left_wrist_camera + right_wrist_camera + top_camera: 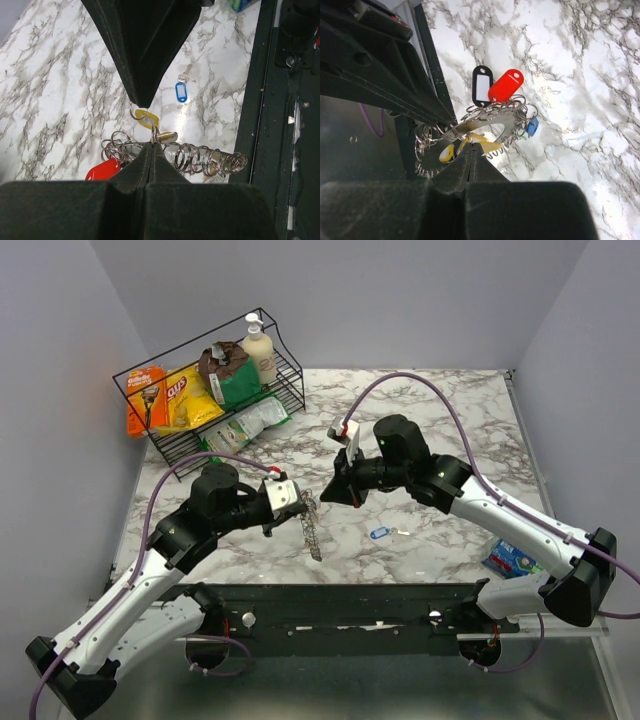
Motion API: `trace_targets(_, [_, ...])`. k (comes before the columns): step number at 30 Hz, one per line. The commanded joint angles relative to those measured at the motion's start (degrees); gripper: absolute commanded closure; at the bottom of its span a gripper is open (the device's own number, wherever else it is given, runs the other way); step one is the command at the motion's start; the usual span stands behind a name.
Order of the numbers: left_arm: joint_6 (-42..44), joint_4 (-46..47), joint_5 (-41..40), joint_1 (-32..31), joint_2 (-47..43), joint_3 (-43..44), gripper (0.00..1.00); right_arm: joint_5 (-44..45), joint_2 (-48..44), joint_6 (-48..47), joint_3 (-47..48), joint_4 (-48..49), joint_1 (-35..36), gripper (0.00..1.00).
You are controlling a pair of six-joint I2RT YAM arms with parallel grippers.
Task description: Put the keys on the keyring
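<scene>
Both grippers meet above the middle of the table. My left gripper [298,502] [152,145] is shut on a thin wire ring of the keyring [210,160], a silver bunch of wire rings whose chain [314,535] dangles below. Red [506,85], black [481,85] and blue [532,126] tags hang from it. My right gripper [333,492] [471,146] is shut on the small ring of a yellow-tagged key [146,118] [487,146], tip to tip with the left one. Another of the keys, with a blue tag [378,533] [181,92], lies on the marble.
A black wire basket [175,452] with snack packs and a bottle stands at the back left. A blue packet [512,558] lies near the right arm's base. A black rail [350,605] runs along the near edge.
</scene>
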Motion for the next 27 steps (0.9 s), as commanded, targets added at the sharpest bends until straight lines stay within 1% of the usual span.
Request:
trace_targets(1, [-1.4, 2.1, -1.6, -0.7, 0.4, 3.1, 1.00, 3.9, 0.7, -0.9, 2.3, -2.7, 1.4, 1.00])
trace_targets(5, [-1.7, 2.0, -2.8, -0.9, 0.7, 3.3, 1.00, 4.0, 0.7, -1.3, 2.6, -3.1, 1.9, 1.00])
trace_targets(12, [-2.8, 1.4, -7.1, -1.2, 1.4, 4.1, 1.00, 4.9, -1.8, -2.4, 1.9, -2.7, 2.0, 1.00])
trace_targets(16, [-4.0, 1.5, -8.2, -1.3, 2.8, 4.6, 1.00, 3.4, -2.2, -2.8, 1.7, -2.5, 1.9, 0.99])
trace_targets(21, [-4.9, 2.1, -8.0, -2.0, 4.2, 5.2, 1.00, 2.8, -2.5, -3.1, 1.7, -1.8, 2.0, 1.00])
trace_targets(27, [-5.0, 3.1, -8.0, -3.0, 4.6, 5.1, 1.00, 3.1, -0.7, -3.1, 2.1, -1.8, 2.1, 1.00])
